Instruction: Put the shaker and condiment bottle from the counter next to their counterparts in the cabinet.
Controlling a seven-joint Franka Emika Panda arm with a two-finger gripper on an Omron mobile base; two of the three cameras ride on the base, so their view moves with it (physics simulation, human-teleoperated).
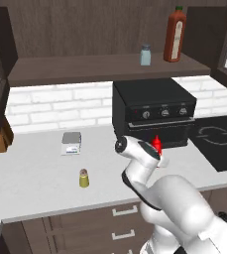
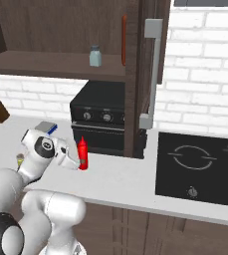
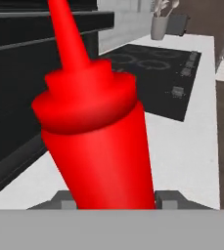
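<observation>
The fingers [image 2: 79, 162] pinch the red bottle [image 2: 82, 153] low on the worktop [image 1: 35, 168] before the black oven [image 1: 152, 111]; gripped low, it might tip while rising to the cabinet shelf [image 1: 85, 69].

I see the small yellow-olive cylindrical shaker [image 1: 84, 178] with its brownish cap upright on the tabletop [image 1: 30, 168], left of the black oven [image 1: 152, 111]. The bright red squeeze bottle [image 2: 82, 154] with pointed nozzle stands just before that oven, clasped by my pincer [image 2: 77, 160].

On the dark wooden cabinet's shelf [image 1: 75, 69] above the oven stand the pale blue-grey shaker [image 1: 145, 55] and tall red-brown sauce bottle [image 1: 175, 34].
</observation>
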